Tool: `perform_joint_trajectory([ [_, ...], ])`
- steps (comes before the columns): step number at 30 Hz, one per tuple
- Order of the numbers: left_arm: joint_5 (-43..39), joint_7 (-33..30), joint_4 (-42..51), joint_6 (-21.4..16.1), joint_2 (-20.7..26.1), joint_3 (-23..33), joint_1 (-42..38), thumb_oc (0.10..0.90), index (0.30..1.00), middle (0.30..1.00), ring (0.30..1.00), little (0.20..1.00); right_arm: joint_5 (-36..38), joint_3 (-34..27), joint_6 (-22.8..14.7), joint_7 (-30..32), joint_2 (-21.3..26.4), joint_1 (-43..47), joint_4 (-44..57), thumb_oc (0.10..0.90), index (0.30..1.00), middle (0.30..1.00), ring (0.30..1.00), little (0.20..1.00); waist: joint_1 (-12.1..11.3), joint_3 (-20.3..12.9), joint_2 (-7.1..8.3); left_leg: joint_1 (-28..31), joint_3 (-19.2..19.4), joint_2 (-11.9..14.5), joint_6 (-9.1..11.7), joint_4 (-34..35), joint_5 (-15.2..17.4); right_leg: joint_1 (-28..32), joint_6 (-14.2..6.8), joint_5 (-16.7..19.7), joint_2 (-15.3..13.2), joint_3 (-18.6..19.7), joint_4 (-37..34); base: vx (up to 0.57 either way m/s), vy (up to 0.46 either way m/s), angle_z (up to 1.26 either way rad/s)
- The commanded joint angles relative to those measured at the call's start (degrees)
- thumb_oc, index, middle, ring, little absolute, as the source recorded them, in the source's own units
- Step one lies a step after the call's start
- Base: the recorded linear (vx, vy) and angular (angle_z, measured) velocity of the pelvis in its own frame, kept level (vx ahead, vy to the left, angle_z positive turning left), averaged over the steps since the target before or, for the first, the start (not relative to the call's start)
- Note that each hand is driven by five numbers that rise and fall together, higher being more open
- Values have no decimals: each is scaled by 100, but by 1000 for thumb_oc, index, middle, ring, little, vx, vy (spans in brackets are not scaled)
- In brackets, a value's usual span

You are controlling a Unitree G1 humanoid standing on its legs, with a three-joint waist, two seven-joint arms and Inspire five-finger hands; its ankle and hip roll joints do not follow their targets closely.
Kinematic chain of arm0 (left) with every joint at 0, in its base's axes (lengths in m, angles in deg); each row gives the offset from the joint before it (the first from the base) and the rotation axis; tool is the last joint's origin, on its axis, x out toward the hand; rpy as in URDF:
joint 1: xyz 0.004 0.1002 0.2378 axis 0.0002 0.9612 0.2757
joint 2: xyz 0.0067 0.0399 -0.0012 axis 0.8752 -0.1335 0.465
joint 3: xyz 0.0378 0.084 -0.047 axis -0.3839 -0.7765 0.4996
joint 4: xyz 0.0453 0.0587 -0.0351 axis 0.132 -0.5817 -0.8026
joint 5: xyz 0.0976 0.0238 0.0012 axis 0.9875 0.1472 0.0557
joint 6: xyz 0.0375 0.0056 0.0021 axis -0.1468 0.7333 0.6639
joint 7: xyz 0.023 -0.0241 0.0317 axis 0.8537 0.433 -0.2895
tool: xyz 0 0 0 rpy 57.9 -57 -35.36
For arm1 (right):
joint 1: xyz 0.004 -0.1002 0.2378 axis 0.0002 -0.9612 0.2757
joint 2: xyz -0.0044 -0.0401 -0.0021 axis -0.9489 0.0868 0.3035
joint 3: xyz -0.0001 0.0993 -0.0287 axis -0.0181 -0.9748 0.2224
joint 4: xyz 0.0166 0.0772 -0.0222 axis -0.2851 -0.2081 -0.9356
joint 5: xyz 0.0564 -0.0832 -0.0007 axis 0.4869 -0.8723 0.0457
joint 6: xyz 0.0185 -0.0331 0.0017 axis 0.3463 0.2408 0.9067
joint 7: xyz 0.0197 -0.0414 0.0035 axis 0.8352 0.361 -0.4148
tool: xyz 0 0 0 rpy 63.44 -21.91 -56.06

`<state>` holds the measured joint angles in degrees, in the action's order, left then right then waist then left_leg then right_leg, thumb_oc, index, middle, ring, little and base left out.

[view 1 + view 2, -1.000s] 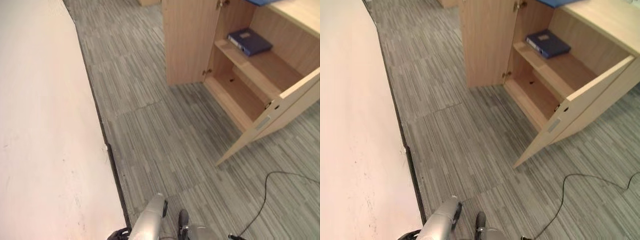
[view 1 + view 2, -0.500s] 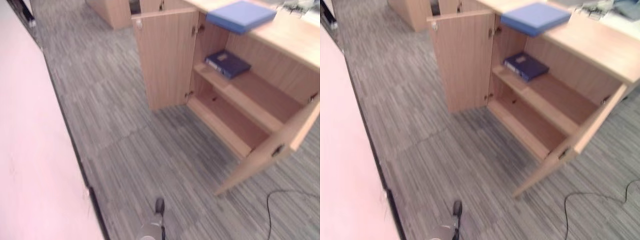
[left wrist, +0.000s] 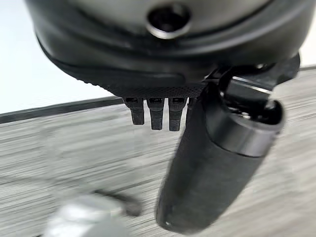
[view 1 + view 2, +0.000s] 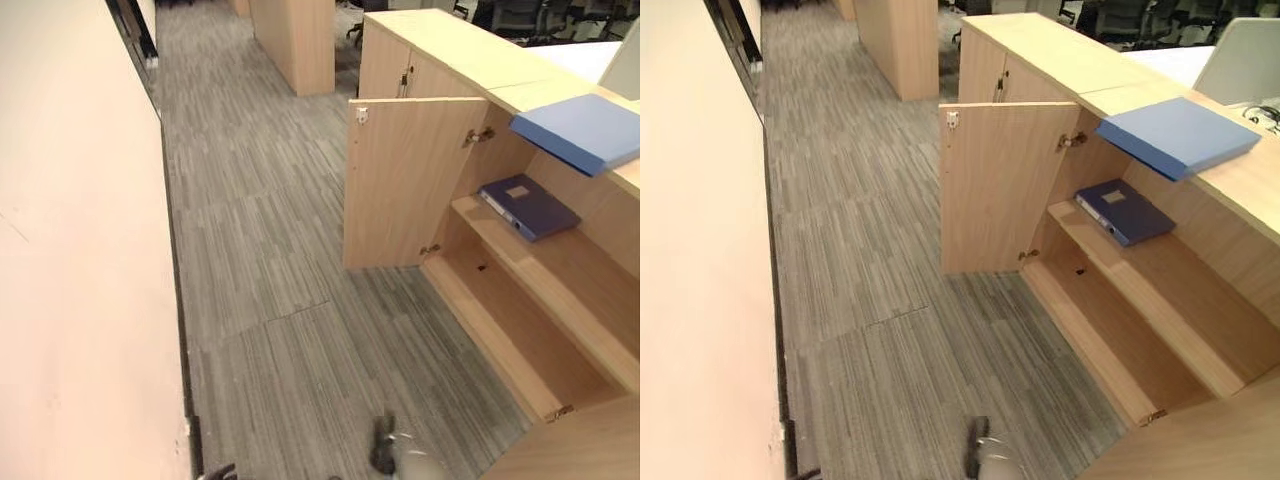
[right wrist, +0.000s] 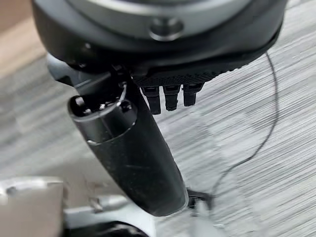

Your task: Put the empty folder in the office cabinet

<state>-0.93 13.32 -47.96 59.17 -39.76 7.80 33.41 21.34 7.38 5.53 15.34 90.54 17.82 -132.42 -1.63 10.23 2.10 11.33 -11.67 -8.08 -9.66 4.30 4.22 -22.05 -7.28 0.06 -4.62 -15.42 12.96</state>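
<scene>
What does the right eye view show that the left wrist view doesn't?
Right eye view: the open office cabinet, a dark blue binder lying flat on its upper shelf, a light blue folder lying on the cabinet top with one edge overhanging, and the cabinet door swung open.

Left wrist view: the left hand, fingers straight, holding nothing.

Both: the grey striped carpet and the pale wall beside it.
</scene>
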Motion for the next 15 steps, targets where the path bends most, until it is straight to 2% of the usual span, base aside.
perform_joint_trajectory([
  [1,491,-172,-13,-112,160,-33,-32,800,900,900,900,900,494,-71,-209,-76,128,175,148,800,900,900,900,900,160,154,-103,-309,-627,-559,662,70,-339,369,-226,1552,333,84,-1267,319,-68,56],
  [3,540,-215,-4,-117,181,16,20,800,900,900,900,900,568,-58,-219,-104,105,146,199,800,900,900,900,900,164,138,-93,-232,-749,-581,661,70,-274,390,-228,1601,322,135,-1322,268,-74,94],
  [5,466,-288,-71,-87,110,197,141,800,900,900,900,900,725,-195,-259,28,106,120,99,800,900,900,900,900,68,-15,-19,-141,-849,-623,673,70,-17,739,-55,1477,284,-17,-1612,287,-108,75],
  [6,466,-288,-71,-87,110,197,141,800,900,900,900,900,725,-195,-259,28,106,120,99,800,900,900,900,900,68,-14,-20,-140,-850,-622,673,70,-16,740,-55,1477,284,-18,-1612,434,-149,44],
  [7,406,-296,-174,-56,34,282,207,800,900,900,900,900,795,-345,-243,60,140,119,-37,800,900,900,900,900,26,-132,-73,-35,-805,-444,723,70,150,774,24,1344,277,-132,-1389,247,-87,19],
  [8,405,-297,-174,-56,35,282,205,800,900,900,900,900,795,-346,-243,59,139,121,-37,800,900,900,900,900,42,-140,-57,-56,-820,-465,721,70,126,755,19,1353,250,-139,-1386,528,-208,-3],
  [10,278,-293,-178,-75,-73,204,171,800,900,900,900,900,1140,-632,-213,89,214,64,-236,800,900,900,900,900,112,-288,-250,159,-700,59,889,70,411,827,215,813,325,-359,-982,539,-233,-29],
  [11,277,-293,-178,-75,-72,203,168,800,900,900,900,900,1140,-635,-213,88,213,66,-237,800,900,900,900,900,128,-293,-234,140,-718,38,886,70,387,815,210,826,298,-368,-986,528,-267,-18],
  [12,250,-296,-88,-109,-86,79,57,800,900,900,900,900,1194,-713,-224,136,232,-21,-329,800,900,900,900,900,179,-331,-272,280,-612,328,1021,70,485,985,256,610,412,-340,-924,354,-209,-4],
  [13,211,-294,1,-129,-75,31,9,800,900,900,900,900,1236,-724,-216,149,239,-44,-342,800,900,900,900,900,196,-336,-282,343,-540,434,1064,70,461,1093,260,543,456,-326,-930,354,-209,1],
  [14,211,-294,1,-128,-73,30,7,800,900,900,900,900,1236,-727,-216,149,237,-43,-342,800,900,900,900,900,208,-339,-263,326,-556,412,1060,69,438,1085,255,559,430,-332,-938,329,-164,9],
  [15,100,-327,213,-175,-68,-45,-68,800,900,900,900,900,1262,-710,-209,144,212,-123,-387,800,900,900,900,900,236,-338,-244,265,-363,529,1191,-519,334,1300,310,437,517,-251,-925,346,-151,13],
])
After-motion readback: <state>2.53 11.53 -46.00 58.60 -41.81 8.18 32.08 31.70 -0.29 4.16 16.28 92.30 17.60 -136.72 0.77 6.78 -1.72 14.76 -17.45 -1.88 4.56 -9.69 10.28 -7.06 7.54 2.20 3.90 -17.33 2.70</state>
